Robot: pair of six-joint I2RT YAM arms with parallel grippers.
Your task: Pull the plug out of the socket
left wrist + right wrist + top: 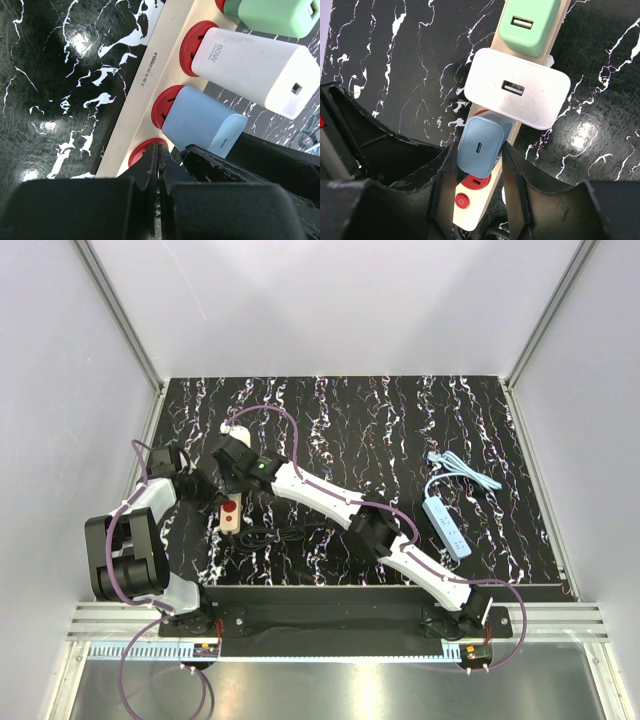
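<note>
Right gripper [480, 155] clamps the blue adapter [480, 137] by its sides. The white plug [517, 90] sits in the strip [150, 70] just beside it. Left gripper [158, 150], fingers together, is low over the strip.

The right arm [320, 495] is white with black joints and a tiny green light. The left arm [125, 550] is white with black joints. Thin purple cables [296, 438] run along both arms. The jaws are black.
</note>
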